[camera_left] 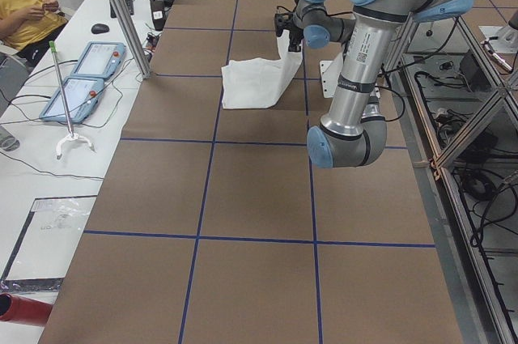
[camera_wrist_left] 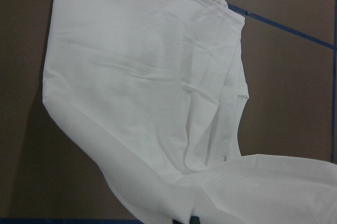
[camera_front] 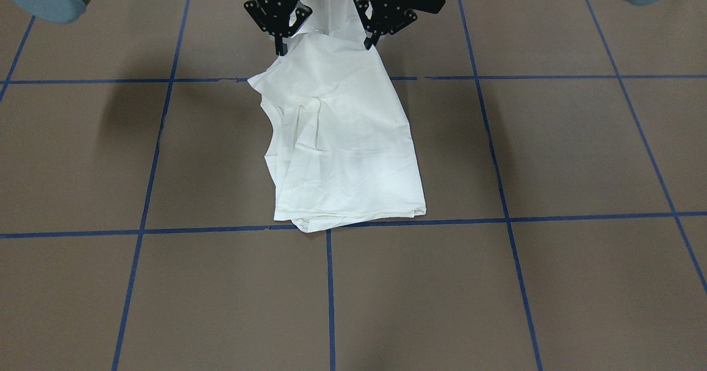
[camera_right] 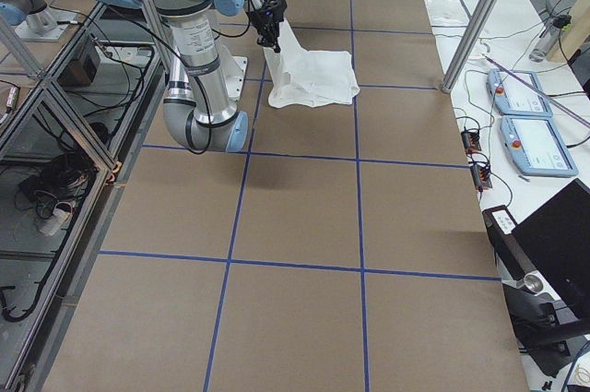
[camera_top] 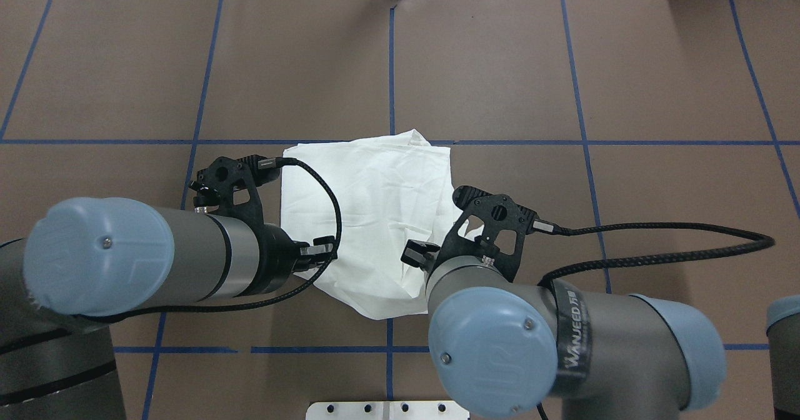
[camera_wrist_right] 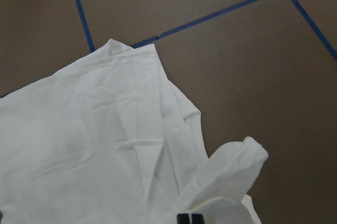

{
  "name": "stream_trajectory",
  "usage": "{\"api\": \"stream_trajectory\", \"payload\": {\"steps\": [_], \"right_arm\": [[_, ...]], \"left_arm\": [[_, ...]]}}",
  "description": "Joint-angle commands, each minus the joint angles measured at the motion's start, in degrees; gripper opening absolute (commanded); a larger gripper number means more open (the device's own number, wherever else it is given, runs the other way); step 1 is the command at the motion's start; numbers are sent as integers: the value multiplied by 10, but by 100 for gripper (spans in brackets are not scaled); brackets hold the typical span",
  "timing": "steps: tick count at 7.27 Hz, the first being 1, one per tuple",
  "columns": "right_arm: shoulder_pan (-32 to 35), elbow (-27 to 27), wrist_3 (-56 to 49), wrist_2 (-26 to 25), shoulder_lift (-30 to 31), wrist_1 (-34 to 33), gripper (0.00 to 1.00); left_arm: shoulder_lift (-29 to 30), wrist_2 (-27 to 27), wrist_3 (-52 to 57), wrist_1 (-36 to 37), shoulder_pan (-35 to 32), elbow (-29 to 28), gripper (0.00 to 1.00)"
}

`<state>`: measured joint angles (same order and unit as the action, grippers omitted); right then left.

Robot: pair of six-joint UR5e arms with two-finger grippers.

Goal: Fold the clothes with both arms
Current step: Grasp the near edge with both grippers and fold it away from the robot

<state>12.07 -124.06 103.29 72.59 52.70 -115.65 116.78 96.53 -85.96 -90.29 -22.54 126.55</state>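
The white shirt (camera_front: 342, 139) lies folded into a long strip on the brown table, far hem near a blue tape line. No printed text, collar or tag shows. Its robot-side end is lifted off the table. My left gripper (camera_front: 371, 41) is shut on one raised corner, and my right gripper (camera_front: 281, 45) is shut on the other. From overhead the shirt (camera_top: 369, 207) lies between my left gripper (camera_top: 319, 250) and right gripper (camera_top: 415, 254). The wrist views show cloth (camera_wrist_left: 147, 76) (camera_wrist_right: 79, 145) hanging down from the fingers to the table.
Blue tape lines (camera_front: 331, 293) mark a grid on the brown table cover. A white base plate (camera_top: 387, 410) sits at the robot's edge. Beyond the far edge stand metal posts (camera_left: 129, 12), two teach pendants (camera_left: 85, 77) and a seated person (camera_left: 24, 4).
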Motion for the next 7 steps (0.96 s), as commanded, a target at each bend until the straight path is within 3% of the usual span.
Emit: {"api": "stream_trajectory", "payload": {"steps": [1,3,4,6,7], "right_arm": [[55,92,-40,1,-4,92,0],[75,140,-41,3,-9,133,0],[88,172,-47,4,-31,133,0],[116,267,-60,4,-64,178,0],[131,350,-75,4,-85,246,51]], "left_arm": [[17,0,67,-5,-71,-61,0],[41,0,83,-56,-113,-154,0],[71,-1,107,-73,-130,-221,0],[103,-2,152,-197,-168,-389,0],[107,-16,181,-248,-181,-441,47]]}}
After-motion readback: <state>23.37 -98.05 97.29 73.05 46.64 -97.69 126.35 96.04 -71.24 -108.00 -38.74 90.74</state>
